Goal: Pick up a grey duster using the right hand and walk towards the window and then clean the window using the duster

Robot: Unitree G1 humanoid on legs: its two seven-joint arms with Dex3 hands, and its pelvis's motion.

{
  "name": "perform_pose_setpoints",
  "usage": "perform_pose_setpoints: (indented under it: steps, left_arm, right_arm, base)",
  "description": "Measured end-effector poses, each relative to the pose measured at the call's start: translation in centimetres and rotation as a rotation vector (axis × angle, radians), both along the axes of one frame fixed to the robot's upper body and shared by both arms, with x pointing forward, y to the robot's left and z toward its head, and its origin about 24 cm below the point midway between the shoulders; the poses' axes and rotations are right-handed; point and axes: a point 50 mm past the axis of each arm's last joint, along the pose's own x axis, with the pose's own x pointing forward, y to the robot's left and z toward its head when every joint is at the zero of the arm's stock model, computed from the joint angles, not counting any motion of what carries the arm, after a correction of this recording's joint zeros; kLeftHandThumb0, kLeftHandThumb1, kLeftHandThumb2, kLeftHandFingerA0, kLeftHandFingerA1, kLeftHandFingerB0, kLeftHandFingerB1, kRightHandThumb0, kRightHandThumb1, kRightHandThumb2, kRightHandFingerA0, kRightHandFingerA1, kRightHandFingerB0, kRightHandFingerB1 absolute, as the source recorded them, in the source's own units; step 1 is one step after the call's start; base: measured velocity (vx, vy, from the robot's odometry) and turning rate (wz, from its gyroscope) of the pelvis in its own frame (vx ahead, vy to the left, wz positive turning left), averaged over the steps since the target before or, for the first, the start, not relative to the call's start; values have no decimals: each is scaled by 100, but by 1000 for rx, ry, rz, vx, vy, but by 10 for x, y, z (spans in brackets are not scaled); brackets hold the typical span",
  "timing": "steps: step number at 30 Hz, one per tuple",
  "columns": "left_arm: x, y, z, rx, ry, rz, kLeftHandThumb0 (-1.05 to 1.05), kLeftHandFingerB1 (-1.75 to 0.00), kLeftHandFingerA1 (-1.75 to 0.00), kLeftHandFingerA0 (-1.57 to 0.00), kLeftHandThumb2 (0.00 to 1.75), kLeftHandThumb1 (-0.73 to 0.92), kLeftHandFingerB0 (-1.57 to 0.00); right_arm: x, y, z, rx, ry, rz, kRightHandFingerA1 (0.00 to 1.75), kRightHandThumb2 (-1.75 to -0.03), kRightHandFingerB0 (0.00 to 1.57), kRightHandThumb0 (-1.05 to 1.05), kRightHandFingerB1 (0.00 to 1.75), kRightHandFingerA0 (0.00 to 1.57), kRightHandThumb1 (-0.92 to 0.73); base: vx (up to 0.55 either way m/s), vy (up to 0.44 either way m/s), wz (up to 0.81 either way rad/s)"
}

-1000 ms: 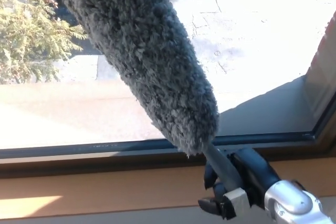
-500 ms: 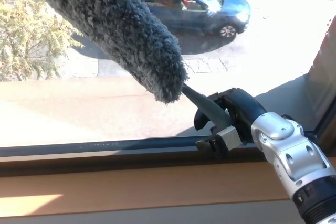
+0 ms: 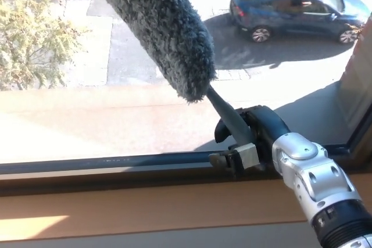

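- The duster (image 3: 160, 24) has a dark grey fluffy head and a dark grey handle
- The right hand (image 3: 250, 140) is black, with a silver wrist behind it
- The car (image 3: 296, 7) far right outside is dark blue
- The tree (image 3: 32, 33) far left is yellowish green
- The window frame (image 3: 104, 164) is black
- The sill (image 3: 116, 207) near is light brown wood

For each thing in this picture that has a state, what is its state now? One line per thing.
Grey duster: held by its handle, head tilted up and to the left before the glass.
Right hand: shut on the duster handle.
Left hand: not in view.
Window: closed, sunlit.
Blue car: outside on the pavement below.
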Motion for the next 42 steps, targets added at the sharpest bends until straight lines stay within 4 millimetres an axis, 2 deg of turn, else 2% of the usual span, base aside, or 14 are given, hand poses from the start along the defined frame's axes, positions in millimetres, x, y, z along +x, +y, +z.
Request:
perform_pose_setpoints:
  steps: [3, 10, 11, 12, 13, 14, 24, 25, 26, 27, 28, 32, 34, 42]
  left_arm:
    - [-2, 0, 0, -1, 0, 6, 1, -92, -119, -97, 95, 65, -79]
    - [-12, -2, 0, -23, 7, 33, 0, -89, -113, -93, 94, 64, -77]
    - [-12, -2, 0, -25, 5, 34, 2, -89, -113, -92, 97, 63, -78]
    - [-12, -2, 0, -27, 5, 35, 2, -89, -113, -92, 97, 63, -78]
    - [-13, -2, 0, -29, 5, 38, 3, -87, -109, -95, 98, 63, -78]
    - [-14, -2, 0, -32, 7, 42, 4, -88, -108, -95, 105, 60, -78]
    - [-20, 0, 5, -25, -31, 64, 4, -93, -117, -92, 98, 65, -77]
    - [-21, 0, 5, -23, -33, 67, 6, -88, -111, -90, 101, 62, -80]
    - [-21, 0, 5, -22, -35, 70, 6, -88, -111, -90, 101, 62, -80]
    - [-21, 0, 5, -24, -33, 69, 9, -90, -112, -90, 106, 58, -79]
    - [-22, -1, 4, -29, -28, 71, 4, -90, -115, -90, 98, 62, -80]
    - [-25, -3, 3, -38, -13, 74, 4, -90, -115, -90, 98, 62, -80]
    - [-25, -3, 3, -39, -13, 72, 7, -93, -117, -88, 105, 59, -79]
    - [-22, -1, 5, -25, -33, 59, 5, -91, -117, -87, 102, 64, -76]
  right_arm:
    - [-3, -5, -5, 16, 19, -38, 143, -130, 146, 23, 137, 151, -48]
    - [-3, -28, -9, 76, 44, -159, 153, -133, 152, 12, 148, 157, -38]
    - [-1, -32, -9, 93, 49, -180, 172, -175, 140, 12, 162, 155, -31]
    - [0, -35, -9, 109, 53, -198, 172, -175, 140, 12, 162, 155, -31]
    - [1, -39, -8, 133, 57, -226, 157, -157, 151, -3, 152, 157, -85]
    - [4, -44, -6, 166, 60, -261, 159, -162, 151, -5, 154, 157, -92]
    - [23, -88, 20, 336, 40, -468, 164, -166, 153, -6, 160, 157, -92]
    - [23, -92, 22, 344, 35, -483, 175, -149, 111, -25, 155, 141, -60]
    - [24, -94, 23, 350, 33, -492, 175, -149, 111, -25, 155, 141, -60]
    - [23, -99, 25, 367, 26, -510, 175, -147, 91, -29, 175, 125, -58]
    - [22, -107, 27, 389, 13, -537, 175, -135, 106, -27, 155, 137, -63]
    - [18, -125, 29, 436, -6, -602, 175, -135, 106, -27, 155, 137, -63]
    - [16, -128, 28, 450, -4, -618, 175, -114, 85, -29, 175, 114, -67]
    - [2, -122, 13, 460, 21, -662, 175, -114, 73, -27, 175, 110, -70]
  base:
    - [0, 0, 0]
    - [0, 0, 0]
    - [0, 0, 0]
    - [0, 0, 0]
    - [0, 0, 0]
    - [0, 0, 0]
    - [0, 0, 0]
    - [0, 0, 0]
    - [0, 0, 0]
    - [0, 0, 0]
    - [0, 0, 0]
    - [0, 0, 0]
    - [0, 0, 0]
    - [0, 0, 0]
